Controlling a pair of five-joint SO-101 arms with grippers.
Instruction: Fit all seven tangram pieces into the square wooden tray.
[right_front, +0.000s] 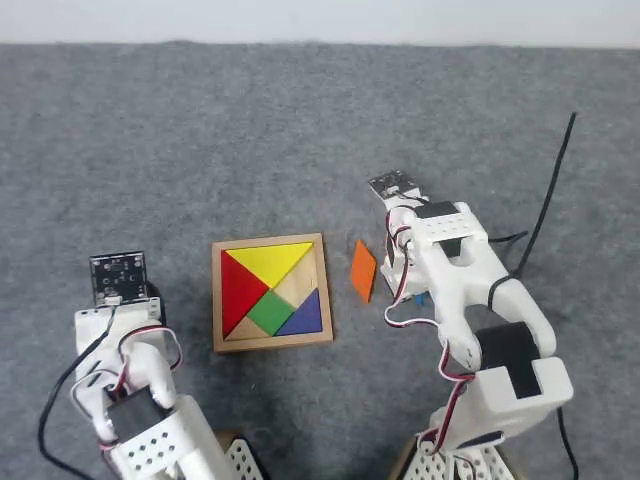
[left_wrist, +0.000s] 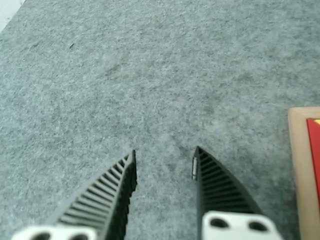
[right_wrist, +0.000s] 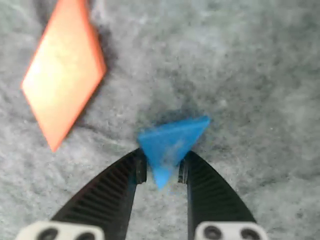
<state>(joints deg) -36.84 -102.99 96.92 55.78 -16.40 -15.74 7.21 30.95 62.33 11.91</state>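
Right pincer (right_wrist: 161, 169) clamps small blue triangle (right_wrist: 172, 141) beside orange parallelogram (right_wrist: 62, 70); left pincer (left_wrist: 165, 156) spread apart over grey table (left_wrist: 150, 75), near wooden tray (left_wrist: 299, 150).

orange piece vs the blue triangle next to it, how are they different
Shape: the orange piece is a parallelogram; the blue triangle has three sides. Size: the orange piece looks larger than the blue triangle. State: the orange piece lies free on the grey mat, while the blue triangle is pinched in the right gripper. Both are outside the wooden tray.
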